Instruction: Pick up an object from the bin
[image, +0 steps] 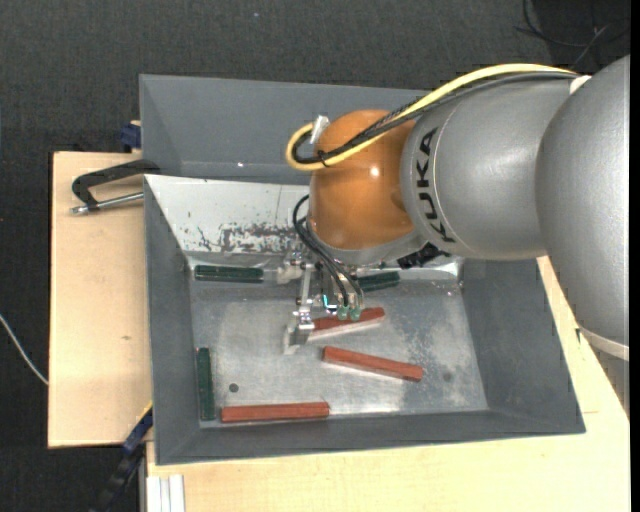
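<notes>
My gripper hangs low over the middle of the bin, under the orange cover. A short red stick lies right against its right side; whether it is gripped I cannot tell. A longer red stick lies slanted on the floor just below and to the right. A dark green stick pokes out from under the arm behind the gripper.
Another red stick lies along the front wall. A green stick lies along the left wall, and a further green one against the back wall. The arm covers the bin's right rear part.
</notes>
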